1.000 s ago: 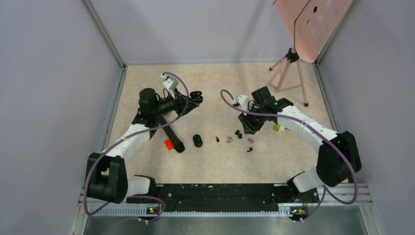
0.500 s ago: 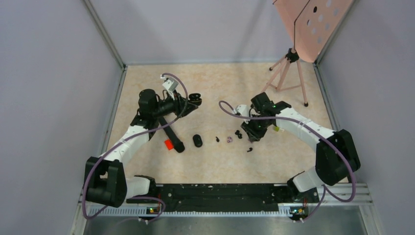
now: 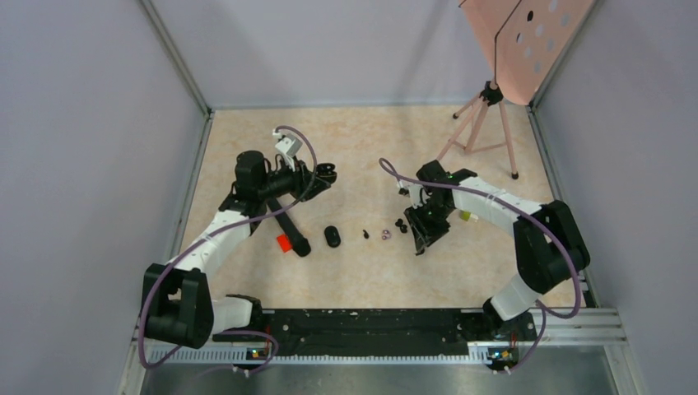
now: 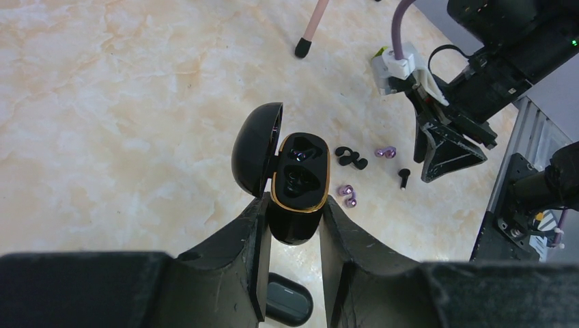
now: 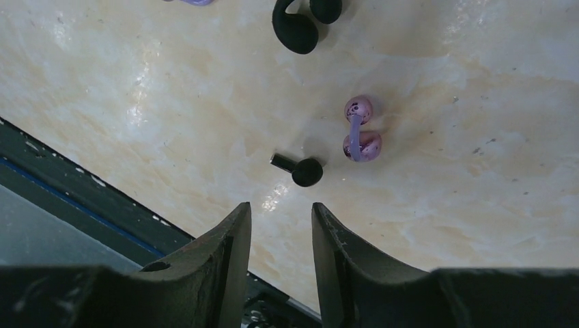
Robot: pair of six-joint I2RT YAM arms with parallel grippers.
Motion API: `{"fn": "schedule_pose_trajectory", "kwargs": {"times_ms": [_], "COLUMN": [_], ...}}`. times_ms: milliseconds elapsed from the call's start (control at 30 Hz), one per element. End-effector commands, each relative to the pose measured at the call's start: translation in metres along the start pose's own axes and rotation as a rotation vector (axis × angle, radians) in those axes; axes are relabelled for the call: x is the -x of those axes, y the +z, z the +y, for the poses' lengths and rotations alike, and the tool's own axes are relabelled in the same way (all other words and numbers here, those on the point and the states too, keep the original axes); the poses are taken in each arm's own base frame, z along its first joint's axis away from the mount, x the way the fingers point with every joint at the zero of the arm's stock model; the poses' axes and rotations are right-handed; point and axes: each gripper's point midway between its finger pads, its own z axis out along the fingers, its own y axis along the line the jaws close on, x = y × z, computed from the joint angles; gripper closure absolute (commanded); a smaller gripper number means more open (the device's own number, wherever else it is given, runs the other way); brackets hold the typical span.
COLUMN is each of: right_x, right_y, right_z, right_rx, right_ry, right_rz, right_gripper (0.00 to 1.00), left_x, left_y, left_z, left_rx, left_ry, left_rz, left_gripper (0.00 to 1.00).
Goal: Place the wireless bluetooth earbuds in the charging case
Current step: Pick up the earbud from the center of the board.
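Case (image 4: 298,188): open, clamped by left gripper (image 4: 295,206) | right gripper (image 5: 280,208): parted, empty, near earbud (image 5: 301,170)

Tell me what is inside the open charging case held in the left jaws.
Inside the gold-rimmed charging case, two dark moulded wells show. Whether black buds sit in them cannot be told, since everything there is dark. The jaws cover the case's lower sides.
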Motion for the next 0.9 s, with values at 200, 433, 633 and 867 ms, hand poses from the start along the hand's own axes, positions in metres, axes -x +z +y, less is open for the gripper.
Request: {"fn": "schedule_pose_trajectory", "kwargs": {"times_ms": [200, 433, 633, 867], "right_x": [0.005, 0.009, 0.018, 0.012], "right_y": [0.012, 0.020, 0.022, 0.029], "right_z": [-0.005, -0.012, -0.021, -0.022], "right_rx": [-0.038, -0.061, -0.084, -0.075], "right_ry": [0.208, 0.225, 0.228, 0.247], "right_rz": [0.019, 0.023, 0.017, 0.048], "right_gripper": [0.63, 0.67, 0.67, 0.69], "left_x": [0.031, 0.029, 0.030, 0.029], "left_y": [-0.010, -0.014, -0.016, -0.017], "left_z": [0.000, 0.001, 0.002, 0.004], "left_rx": [0.036, 0.047, 0.053, 0.056], "left_ry": [0.060, 0.056, 0.072, 0.071], "left_rz": [-0.061, -0.063, -0.069, -0.067], "left_gripper": [1.00, 1.00, 1.00, 1.00]}}
